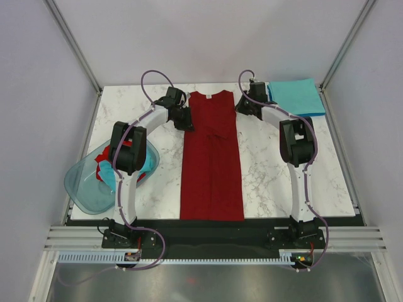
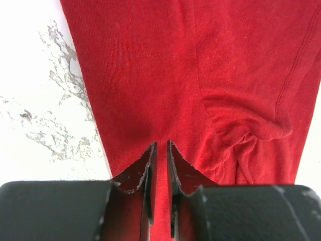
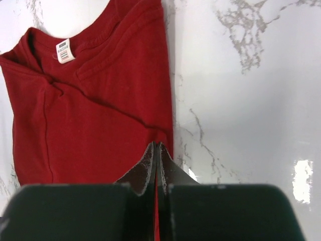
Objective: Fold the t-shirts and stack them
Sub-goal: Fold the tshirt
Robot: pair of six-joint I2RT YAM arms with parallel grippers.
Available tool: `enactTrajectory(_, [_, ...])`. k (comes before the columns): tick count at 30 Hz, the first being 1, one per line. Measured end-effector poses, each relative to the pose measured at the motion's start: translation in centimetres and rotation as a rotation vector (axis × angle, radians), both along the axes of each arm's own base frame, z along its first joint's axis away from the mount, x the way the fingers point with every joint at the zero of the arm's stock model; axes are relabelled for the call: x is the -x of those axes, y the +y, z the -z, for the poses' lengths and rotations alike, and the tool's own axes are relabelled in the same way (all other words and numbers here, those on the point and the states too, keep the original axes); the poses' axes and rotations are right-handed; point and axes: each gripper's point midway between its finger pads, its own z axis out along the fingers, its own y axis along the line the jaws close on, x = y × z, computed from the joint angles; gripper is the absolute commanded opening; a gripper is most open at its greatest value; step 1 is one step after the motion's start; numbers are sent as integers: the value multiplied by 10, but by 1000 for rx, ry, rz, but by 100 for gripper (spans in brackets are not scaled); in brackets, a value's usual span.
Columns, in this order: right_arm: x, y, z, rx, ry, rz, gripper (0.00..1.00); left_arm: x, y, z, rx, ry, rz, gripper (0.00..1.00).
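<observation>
The left fingers (image 2: 138, 176) stand slightly apart over the t-shirt (image 1: 211, 157) and the right fingers are closed at its edge; uneven lifting could slip one corner, skewing the fold.

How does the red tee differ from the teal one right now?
The red tee is a long narrow strip at centre; the teal tee is a compact rectangle in the far right corner. The left gripper and right gripper are at the red tee; the teal tee lies untouched. Both lie flat.

The white neck label (image 3: 65, 50) carries print, seemingly too small to read.
</observation>
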Motion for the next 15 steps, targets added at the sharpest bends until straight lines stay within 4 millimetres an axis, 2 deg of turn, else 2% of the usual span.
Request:
enactTrajectory(4, [4, 12, 0, 3, 2, -19, 0, 2, 1, 0, -1, 4, 0, 20])
enactTrajectory(15, [24, 66, 0, 10, 2, -106, 0, 3, 1, -6, 0, -1, 0, 20])
